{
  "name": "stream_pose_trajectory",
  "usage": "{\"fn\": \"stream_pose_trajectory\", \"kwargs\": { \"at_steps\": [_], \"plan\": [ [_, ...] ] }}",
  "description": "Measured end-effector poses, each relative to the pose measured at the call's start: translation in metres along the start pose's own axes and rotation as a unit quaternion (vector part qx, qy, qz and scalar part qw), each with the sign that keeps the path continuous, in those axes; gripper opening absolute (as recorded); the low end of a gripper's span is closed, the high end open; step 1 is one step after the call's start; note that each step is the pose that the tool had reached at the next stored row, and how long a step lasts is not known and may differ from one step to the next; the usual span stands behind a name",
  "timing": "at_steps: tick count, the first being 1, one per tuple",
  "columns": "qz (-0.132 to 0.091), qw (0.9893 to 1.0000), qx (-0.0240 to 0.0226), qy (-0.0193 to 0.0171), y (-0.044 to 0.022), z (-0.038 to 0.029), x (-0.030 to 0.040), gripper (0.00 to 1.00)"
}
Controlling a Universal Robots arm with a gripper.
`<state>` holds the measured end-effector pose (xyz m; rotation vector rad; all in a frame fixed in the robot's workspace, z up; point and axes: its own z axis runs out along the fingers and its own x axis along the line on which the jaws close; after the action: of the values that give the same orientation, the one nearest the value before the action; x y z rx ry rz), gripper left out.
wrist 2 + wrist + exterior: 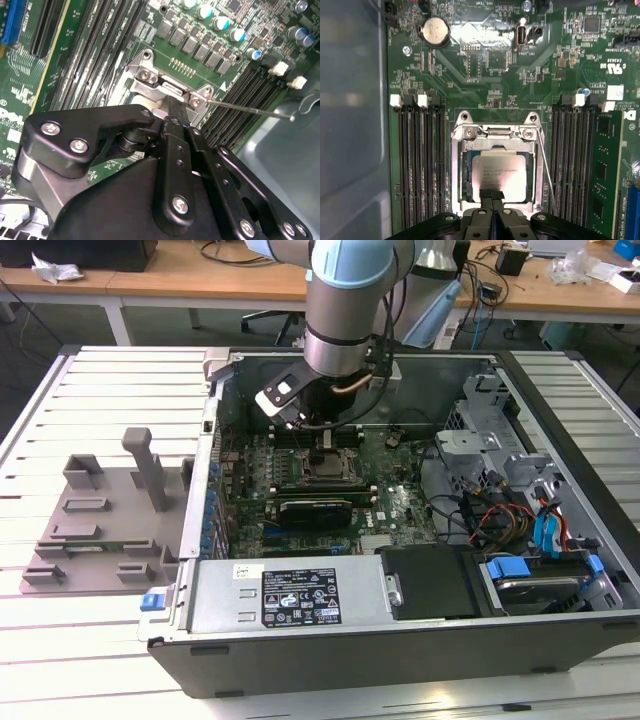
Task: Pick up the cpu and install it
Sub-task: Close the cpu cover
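The cpu, a silvery square chip with a pale rim, lies flat inside the open metal socket frame on the green motherboard. My gripper hangs straight over it, its two black fingers pressed together with no gap, tips at the chip's edge. I cannot tell whether the tips touch the chip. In the second wrist view the joined fingers point down at the socket frame. In the exterior view the gripper is low inside the open computer case, above the socket.
Memory slots flank the socket on both sides, and a thin wire lever runs along one side. A grey plastic fixture tray sits on the slatted table at the exterior view's left. Drive bays and cables fill the case's right.
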<state>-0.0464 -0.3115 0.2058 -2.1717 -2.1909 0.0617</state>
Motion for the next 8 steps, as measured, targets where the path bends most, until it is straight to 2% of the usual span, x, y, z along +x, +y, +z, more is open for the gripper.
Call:
{"fn": "stream_pose_trajectory", "kwargs": {
  "at_steps": [4,8],
  "plan": [
    [0.000,1.0000,0.0004,-0.0001,0.0000,0.0022,-0.0001,0.11],
    [-0.001,1.0000,0.0000,-0.0002,0.0110,0.0021,-0.0002,0.11]
  ]
}}
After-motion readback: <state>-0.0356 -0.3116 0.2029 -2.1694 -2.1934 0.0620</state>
